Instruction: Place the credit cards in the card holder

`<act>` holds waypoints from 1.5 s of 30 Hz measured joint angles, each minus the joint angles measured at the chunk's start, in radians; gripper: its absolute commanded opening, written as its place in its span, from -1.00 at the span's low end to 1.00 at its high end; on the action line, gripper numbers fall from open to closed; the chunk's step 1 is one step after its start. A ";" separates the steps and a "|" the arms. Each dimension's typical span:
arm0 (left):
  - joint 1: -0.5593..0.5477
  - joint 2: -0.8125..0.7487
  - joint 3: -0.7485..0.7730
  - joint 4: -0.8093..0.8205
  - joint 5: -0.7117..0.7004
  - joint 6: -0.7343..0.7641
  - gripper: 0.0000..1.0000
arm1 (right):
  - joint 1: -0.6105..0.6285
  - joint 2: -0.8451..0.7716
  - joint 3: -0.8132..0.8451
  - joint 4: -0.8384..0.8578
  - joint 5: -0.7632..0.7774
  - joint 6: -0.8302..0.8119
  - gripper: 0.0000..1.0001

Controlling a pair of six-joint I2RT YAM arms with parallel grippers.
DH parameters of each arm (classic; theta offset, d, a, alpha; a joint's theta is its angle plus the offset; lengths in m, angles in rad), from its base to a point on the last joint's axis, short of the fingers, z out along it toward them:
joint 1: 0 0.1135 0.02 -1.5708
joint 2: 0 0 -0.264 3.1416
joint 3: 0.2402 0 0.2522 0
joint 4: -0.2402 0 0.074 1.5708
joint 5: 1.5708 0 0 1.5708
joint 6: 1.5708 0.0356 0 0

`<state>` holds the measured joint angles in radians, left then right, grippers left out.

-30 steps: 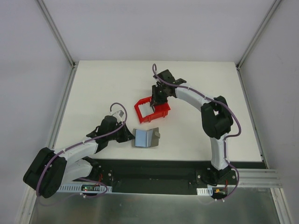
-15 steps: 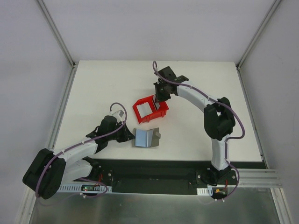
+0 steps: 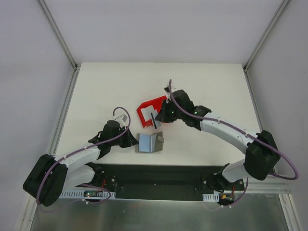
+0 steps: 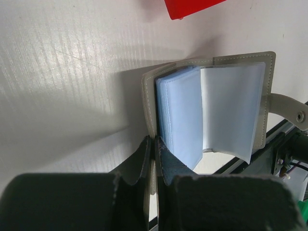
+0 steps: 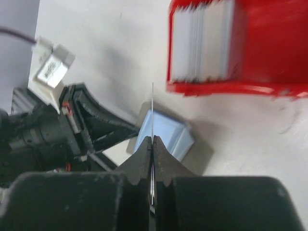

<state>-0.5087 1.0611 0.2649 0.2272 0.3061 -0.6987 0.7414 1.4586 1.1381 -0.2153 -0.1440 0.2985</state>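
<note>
**Risk: missed slot**

Your right gripper (image 5: 152, 143) pinches one credit card (image 5: 152, 108) edge-on, between the red bin (image 5: 288, 89), where the other credit cards (image 5: 202, 41) stand, and the open card holder (image 5: 166, 132). Your left gripper (image 4: 154, 147) clamps the holder's cover (image 4: 149, 103) on the counter (image 4: 62, 72). Come down off-angle and the thin card may buckle, slip in the pinch, or shove the soft sleeves (image 4: 180, 120) aside, which could tug the cover from the left grip.
</note>
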 measured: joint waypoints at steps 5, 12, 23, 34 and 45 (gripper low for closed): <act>0.000 -0.003 -0.006 0.002 0.002 0.000 -1.00 | 0.134 0.005 -0.155 0.137 0.006 0.144 -0.99; 0.000 -0.008 -0.037 0.019 0.007 -0.009 -1.00 | 0.175 0.097 -0.295 0.342 0.024 0.306 -0.99; 0.000 -0.008 -0.096 0.096 0.007 -0.068 -1.00 | 0.204 0.113 -0.439 0.527 0.075 0.434 -0.99; 0.000 -0.008 -0.129 0.150 0.006 -0.127 -1.00 | 0.231 0.038 -0.528 0.583 0.142 0.469 -0.99; 0.000 -0.008 -0.130 0.152 0.005 -0.129 -1.00 | 0.234 0.019 -0.578 0.578 0.148 0.482 -0.99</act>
<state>-0.5087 1.0531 0.1349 0.3794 0.3115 -0.8272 0.9752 1.4776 0.5606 0.3630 0.0040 0.7803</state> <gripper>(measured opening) 0.008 0.009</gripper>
